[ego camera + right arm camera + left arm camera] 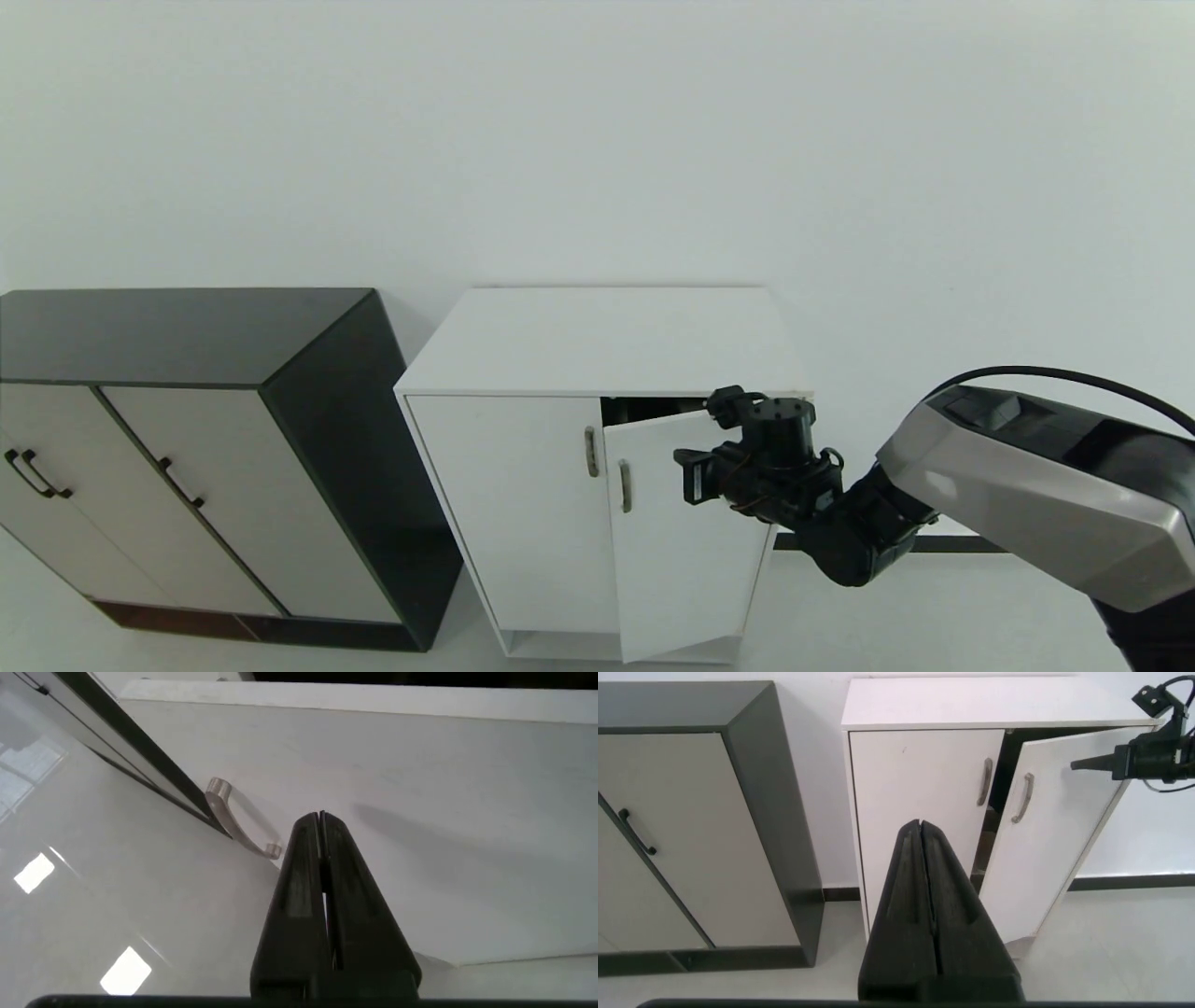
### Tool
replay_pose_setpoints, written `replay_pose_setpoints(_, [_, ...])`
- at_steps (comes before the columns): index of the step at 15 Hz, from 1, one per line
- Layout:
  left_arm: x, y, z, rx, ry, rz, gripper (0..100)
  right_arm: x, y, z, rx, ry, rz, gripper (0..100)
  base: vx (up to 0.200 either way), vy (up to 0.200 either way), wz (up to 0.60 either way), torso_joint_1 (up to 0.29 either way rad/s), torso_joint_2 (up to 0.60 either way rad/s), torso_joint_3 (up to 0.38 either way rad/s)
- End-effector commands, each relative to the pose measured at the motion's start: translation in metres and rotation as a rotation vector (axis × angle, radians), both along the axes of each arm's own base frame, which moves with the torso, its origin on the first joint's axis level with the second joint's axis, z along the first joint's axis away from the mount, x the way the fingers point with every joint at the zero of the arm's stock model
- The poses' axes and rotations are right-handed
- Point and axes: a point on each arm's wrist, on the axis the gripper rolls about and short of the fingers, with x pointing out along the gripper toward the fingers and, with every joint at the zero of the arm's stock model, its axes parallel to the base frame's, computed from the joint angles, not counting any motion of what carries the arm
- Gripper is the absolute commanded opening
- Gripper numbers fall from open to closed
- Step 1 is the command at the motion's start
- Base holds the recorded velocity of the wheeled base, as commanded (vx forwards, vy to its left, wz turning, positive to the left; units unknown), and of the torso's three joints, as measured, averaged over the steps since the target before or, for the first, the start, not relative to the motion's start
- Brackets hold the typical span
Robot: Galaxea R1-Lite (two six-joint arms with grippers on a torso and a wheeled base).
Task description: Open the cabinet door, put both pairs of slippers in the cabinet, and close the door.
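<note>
The white cabinet [597, 341] stands against the wall in the middle of the head view. Its left door [509, 504] is closed. Its right door [691, 579] hangs ajar, with a dark gap along its top and at the handle side. My right gripper [691, 471] is shut with nothing in it, in front of that door's outer face, a little to the hinge side of the metal handle [625, 485]. The right wrist view has its fingertips [322, 821] close beside the handle [243, 821]. My left gripper [920, 831] is shut and empty, held back from the cabinet [924, 793].
A dark cabinet [187, 336] with pale doors and black handles stands to the left of the white one, with a narrow gap between them. The floor [934, 616] is pale and glossy. A dark skirting strip [943, 544] runs along the wall behind my right arm.
</note>
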Motion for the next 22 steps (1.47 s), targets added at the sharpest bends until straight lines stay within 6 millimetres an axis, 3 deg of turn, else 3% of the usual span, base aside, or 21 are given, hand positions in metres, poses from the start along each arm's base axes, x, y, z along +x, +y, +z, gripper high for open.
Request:
replay_pose_setpoints(1, [0.000,0.000,0.000,-0.002,0.001,0.000,0,0.002,0.001,0.001,0.004,-0.006,0.000,0,0.000,0.000,0.00,0.000,0.00,0.000])
replay_pose_setpoints(22, [0.000,0.000,0.000,-0.003,0.001,0.002,0,0.037,-0.006,-0.008,-0.002,-0.010,-0.064,0,0.000,0.000,0.00,0.000,0.00,0.000])
